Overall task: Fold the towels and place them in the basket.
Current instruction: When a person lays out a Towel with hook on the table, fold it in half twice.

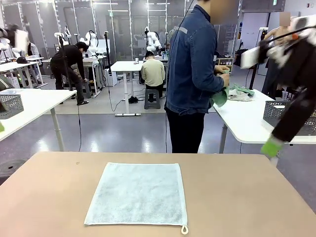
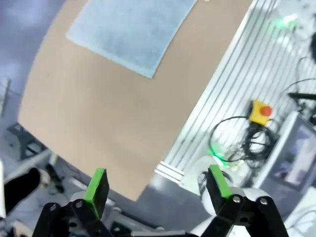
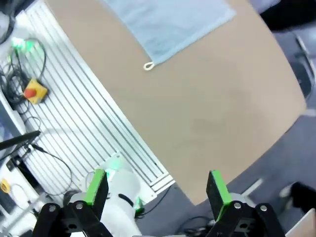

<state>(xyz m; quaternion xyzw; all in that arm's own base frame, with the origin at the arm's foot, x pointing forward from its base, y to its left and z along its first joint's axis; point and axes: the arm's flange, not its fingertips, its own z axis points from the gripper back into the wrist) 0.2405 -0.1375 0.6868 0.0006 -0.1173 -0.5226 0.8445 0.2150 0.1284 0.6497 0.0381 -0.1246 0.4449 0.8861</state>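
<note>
A pale blue-grey towel [image 1: 137,193] lies flat and unfolded in the middle of the tan table [image 1: 237,197], its hanging loop at the near right corner. It also shows as the towel [image 2: 133,29] at the top of the left wrist view and the towel [image 3: 168,24] at the top of the right wrist view. Beyond the table a person, turned to the right, holds a light green towel [image 1: 220,96] over a white side table. A dark grey mesh basket [image 1: 277,111] stands there, partly behind my blurred right arm. My left gripper [image 2: 158,183] and right gripper [image 3: 157,186] hang high, open and empty.
A second mesh basket [image 1: 10,104] sits on a white table at the left. Near the robot's base are slotted aluminium rails, loose cables and a yellow stop-button box [image 2: 260,111]. More cloths [image 1: 241,94] lie on the right side table. People work at tables far behind.
</note>
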